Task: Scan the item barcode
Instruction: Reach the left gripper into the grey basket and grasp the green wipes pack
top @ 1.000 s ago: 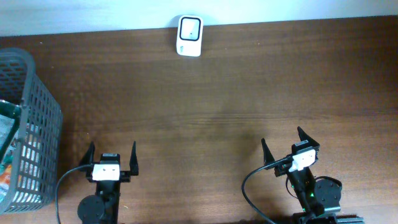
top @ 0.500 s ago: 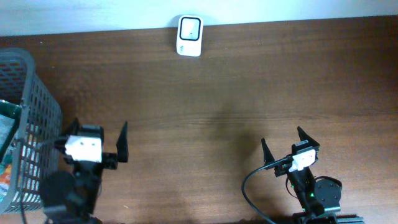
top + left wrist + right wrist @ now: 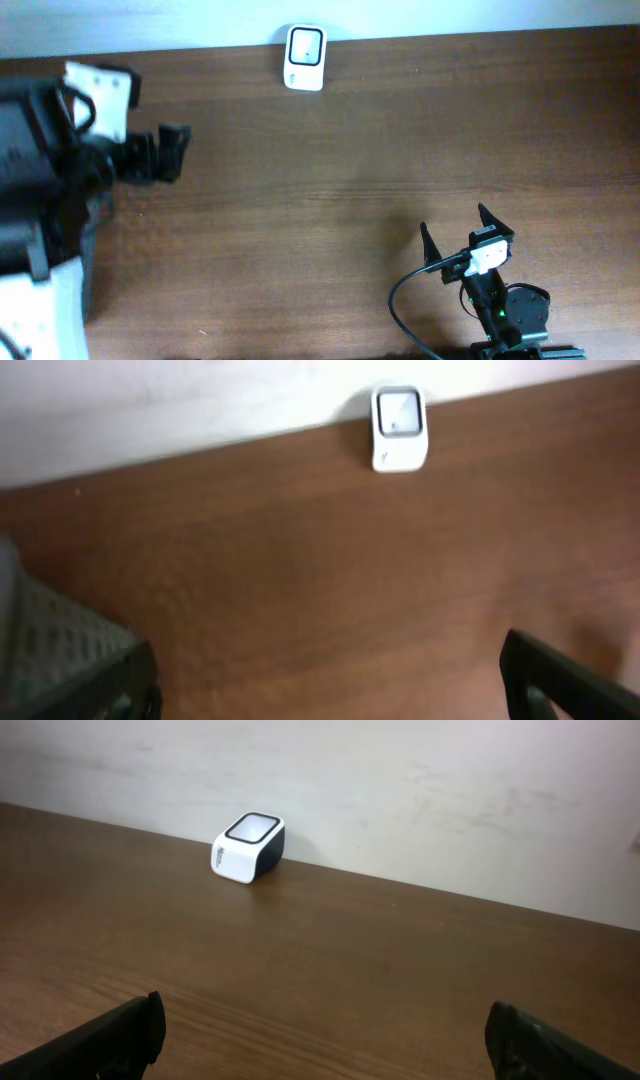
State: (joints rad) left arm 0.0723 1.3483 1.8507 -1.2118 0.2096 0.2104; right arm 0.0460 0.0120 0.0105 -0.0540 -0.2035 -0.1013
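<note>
Notably, left arm (image 3: 50,170) looms high, left claw (image 3: 325,660) spread (right claw (image 3: 453,220) too, low).

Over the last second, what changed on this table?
The left gripper rose and swung left and forward toward the basket, jaws open, holding nothing. The right gripper, also open, and the scanner stayed where they were.
</note>
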